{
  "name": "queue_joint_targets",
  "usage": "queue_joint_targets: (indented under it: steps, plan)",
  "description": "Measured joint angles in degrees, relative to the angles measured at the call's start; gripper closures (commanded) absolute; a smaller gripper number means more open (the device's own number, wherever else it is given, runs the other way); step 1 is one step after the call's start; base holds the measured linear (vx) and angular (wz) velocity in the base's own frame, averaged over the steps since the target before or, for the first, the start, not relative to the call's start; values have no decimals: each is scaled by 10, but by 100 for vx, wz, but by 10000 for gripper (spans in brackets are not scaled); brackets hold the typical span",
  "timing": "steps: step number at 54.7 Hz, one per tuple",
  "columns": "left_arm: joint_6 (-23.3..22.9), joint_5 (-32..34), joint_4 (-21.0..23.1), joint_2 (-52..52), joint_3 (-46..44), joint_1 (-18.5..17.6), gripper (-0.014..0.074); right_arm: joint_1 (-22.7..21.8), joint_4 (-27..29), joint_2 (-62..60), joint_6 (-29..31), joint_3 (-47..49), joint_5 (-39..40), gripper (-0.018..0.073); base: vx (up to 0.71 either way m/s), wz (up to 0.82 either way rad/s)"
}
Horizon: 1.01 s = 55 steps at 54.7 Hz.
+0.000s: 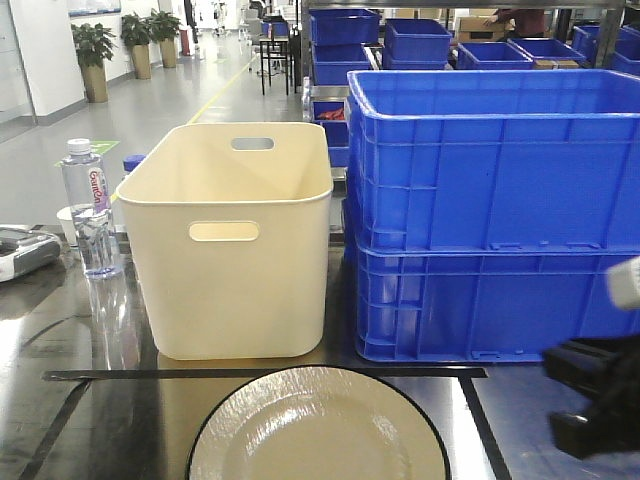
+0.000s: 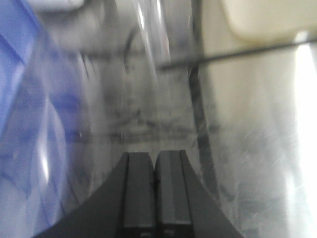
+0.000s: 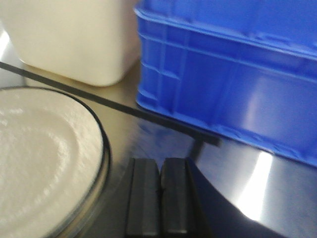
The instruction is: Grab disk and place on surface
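The dark glossy tabletop, marked with a black tape outline, carries everything; at the far right stand stacked blue crates; left of them, a cream bin with cut-out handles; further left, a water bottle. The disk, a pale plate with a dark rim, lies flat at the near edge, inside the tape outline. It looks stiff, glazed and probably breakable, moderately light; lying flush, its only purchase is the rim, so a pinch across the edge nearest the right gripper seems best, squeezed firmly since the glaze will likely be slippery. The right gripper hovers just right of the plate, fingers pressed together, holding nothing; the left gripper is likewise closed and empty over bare tabletop.
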State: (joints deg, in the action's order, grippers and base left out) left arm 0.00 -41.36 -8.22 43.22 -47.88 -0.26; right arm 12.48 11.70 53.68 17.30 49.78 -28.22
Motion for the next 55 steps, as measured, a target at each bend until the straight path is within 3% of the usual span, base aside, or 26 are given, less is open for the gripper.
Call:
queue_joint_targets:
  steps: [5,9,18,24,36,55]
  plan:
    - [15,23,20,-89,56,0,601,0,-82,-52,-78,-24,-12,567,0,0]
    - [45,28,55,-162,96,0,601,0,-117,-112,-113,-55,0,567,0,0]
    - [116,8,170,-318,166,0,601,0,-133,-258,-140,-168,70,567,0,0]
    - [150,-3,218,-382,196,0,601,0,-133,-328,-144,-237,101,567,0,0]
    - [178,-4,234,-404,227,0,601,0,-134,-365,-145,-296,186,566,0,0]
    - [180,-5,237,-404,227,0,601,0,-134,-365,-145,-302,191,566,0,0]
